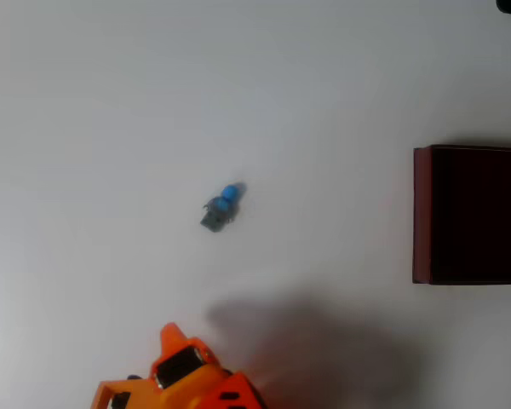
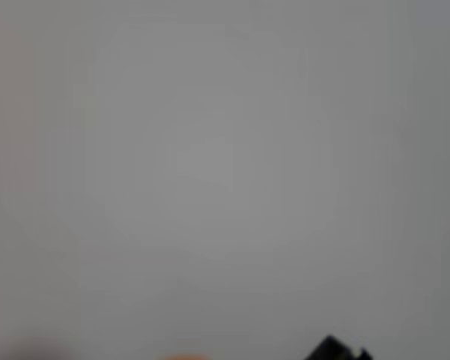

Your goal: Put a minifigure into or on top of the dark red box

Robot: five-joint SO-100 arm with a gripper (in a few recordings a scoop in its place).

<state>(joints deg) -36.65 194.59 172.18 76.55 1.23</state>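
Two task things lie on the white table [image 1: 111, 102] in the overhead view, with much bare surface around them. Nearest, at the bottom edge of that view, the orange arm [image 1: 183, 379] pokes in from below, cut off by the frame; its pointed tip reaches up toward the middle, and I cannot tell whether its jaws are apart or together. A soft grey shadow [image 1: 315, 349] spreads to the right of the arm across the table. Further up, near the middle of the view, the minifigure [image 1: 221, 206] lies on its side on the open surface, blue head toward the upper right and dark grey body toward the lower left, well apart from the arm and touching nothing else. Open white table surrounds it on every side. Far to the right, the dark red box [image 1: 422, 213] sits against the right edge of the view, its maroon left wall facing the minifigure and its very dark inside running out of the frame. A wide bare stretch lies between minifigure and box. The wrist view is a blurred grey surface with a small dark shape [image 2: 337, 351] at its bottom edge.
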